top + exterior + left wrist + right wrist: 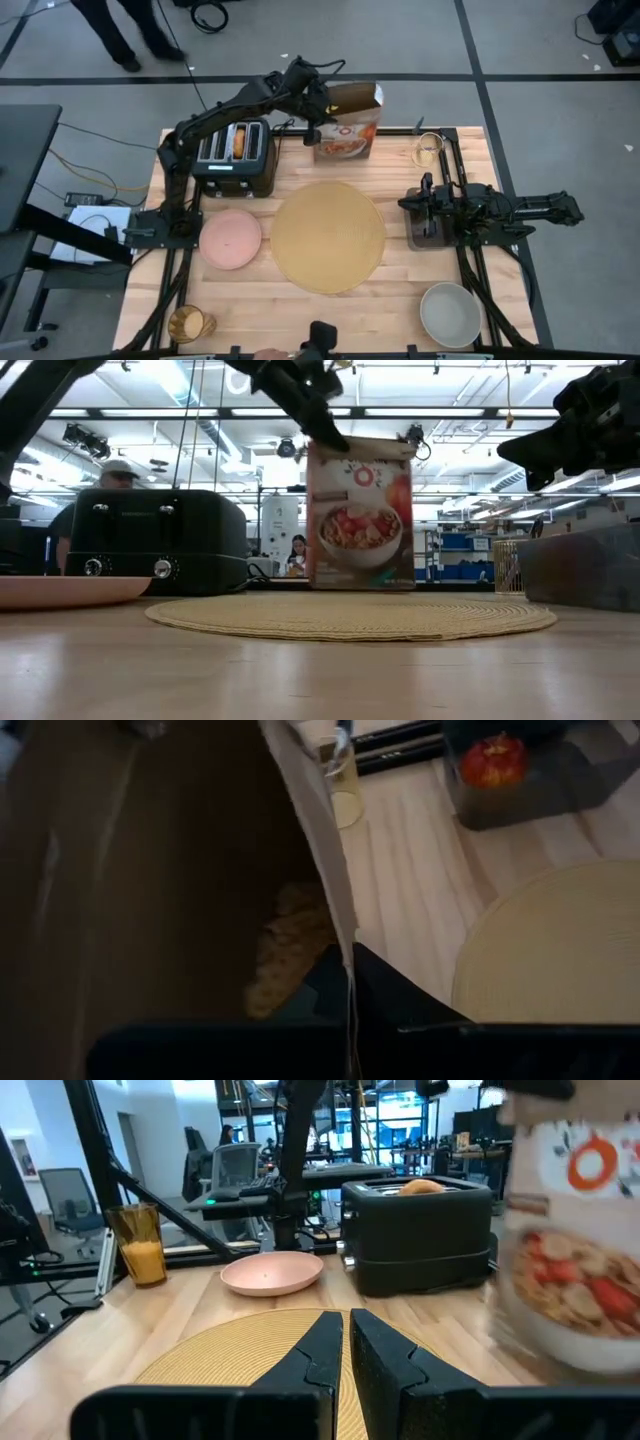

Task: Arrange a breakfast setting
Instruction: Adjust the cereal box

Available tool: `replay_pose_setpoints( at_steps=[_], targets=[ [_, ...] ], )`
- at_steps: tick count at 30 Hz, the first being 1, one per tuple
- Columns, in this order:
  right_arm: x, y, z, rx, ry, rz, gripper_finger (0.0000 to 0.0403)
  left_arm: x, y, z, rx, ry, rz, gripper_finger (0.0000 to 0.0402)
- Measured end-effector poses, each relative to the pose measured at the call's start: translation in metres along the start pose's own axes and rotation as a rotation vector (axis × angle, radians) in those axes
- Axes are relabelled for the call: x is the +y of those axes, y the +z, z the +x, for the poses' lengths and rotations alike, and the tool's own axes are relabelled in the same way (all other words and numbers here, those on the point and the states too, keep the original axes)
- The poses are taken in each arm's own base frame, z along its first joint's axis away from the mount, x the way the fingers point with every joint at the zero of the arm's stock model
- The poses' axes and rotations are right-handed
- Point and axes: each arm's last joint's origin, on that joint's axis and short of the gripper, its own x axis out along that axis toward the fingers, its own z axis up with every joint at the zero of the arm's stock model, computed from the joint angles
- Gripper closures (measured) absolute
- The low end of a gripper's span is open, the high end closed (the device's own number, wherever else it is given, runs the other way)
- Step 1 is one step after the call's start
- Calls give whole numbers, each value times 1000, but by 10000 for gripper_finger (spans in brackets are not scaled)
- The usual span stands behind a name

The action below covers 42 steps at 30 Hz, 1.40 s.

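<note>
My left gripper [319,116] reaches past the black toaster [236,156] to the far middle of the table and is shut on an open cereal box [348,126]. The round tan placemat [328,236] lies in the middle. The pink plate [231,239] lies left of the placemat, the amber glass [189,323] stands near left, and the grey bowl [450,313] near right. Round toasted bread [240,140] sticks out of a toaster slot. The red apple [497,760] sits in a dark tray. My right gripper [347,1342] is shut and empty at the right. What looks like the spoon stands in the wire holder. My left gripper holds the cereal box by the top edge of one side wall [340,935], one finger inside the box and one outside. The fingers slant down from above, from the table's left. The box stays about upright; its bottom [360,586] rests on the table.
A small gold wire holder with a utensil in it stands at the far right, beside the box. The dark tray [428,234] sits under my right arm. Loose cereal [290,950] lies inside the box. People stand beyond the table's far edge.
</note>
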Motion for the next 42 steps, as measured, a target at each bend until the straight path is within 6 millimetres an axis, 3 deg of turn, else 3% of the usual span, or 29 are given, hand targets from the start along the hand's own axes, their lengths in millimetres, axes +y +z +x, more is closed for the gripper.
replay_pose_setpoints(
  at_steps=[10,13,18,25,34,42],
  targets=[
    [-2,18,-2,-193,-70,187,368,-20,12,-58,88,25,-32,397],
    [-5,26,-4,-300,-139,316,368,-27,12,-64,129,19,-57,398],
    [-7,33,-7,-414,-160,570,368,-28,11,-62,129,17,-112,398],
    [0,48,-5,-368,77,730,383,-41,-2,-37,157,-10,-121,398],
    [10,102,12,-338,81,606,393,-40,-1,-34,152,62,-71,398],
    [16,116,44,-228,44,569,357,-52,-2,-28,204,6,-18,376]
  ],
)
